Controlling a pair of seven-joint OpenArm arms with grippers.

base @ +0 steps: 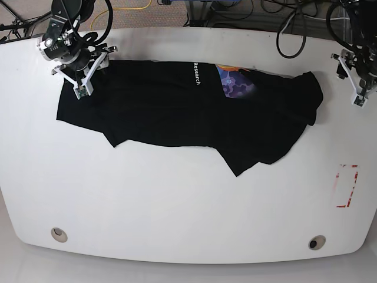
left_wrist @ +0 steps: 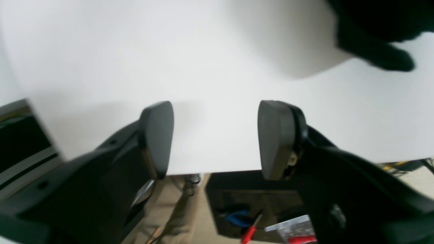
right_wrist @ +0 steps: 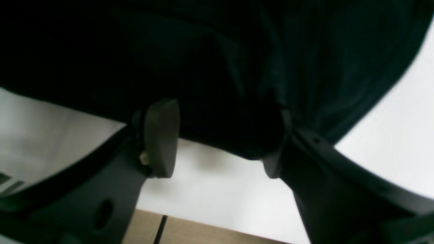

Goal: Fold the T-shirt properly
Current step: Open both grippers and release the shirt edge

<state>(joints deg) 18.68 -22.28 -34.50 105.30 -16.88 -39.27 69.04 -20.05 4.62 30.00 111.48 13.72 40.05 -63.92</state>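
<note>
Over the shirt's corner: right gripper (right_wrist: 217, 139) – jaws spread, black cloth between them, no pinch visible
Off the shirt's far end: left gripper (left_wrist: 215, 135) – jaws apart, empty, over bare table (base: 177, 200)
T-shirt (base: 177, 109): lying across the table's far half, partly folded, print (base: 235, 79) and lettering up

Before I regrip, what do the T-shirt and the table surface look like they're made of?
T-shirt: soft knit fabric, likely cotton, matte black; it drapes in wrinkles and folds over itself, with a printed graphic and white lettering on top. Table: a hard, smooth white board, possibly laminate or painted; it shows a faint sheen and no texture. Neither material is certain from looks alone.
</note>
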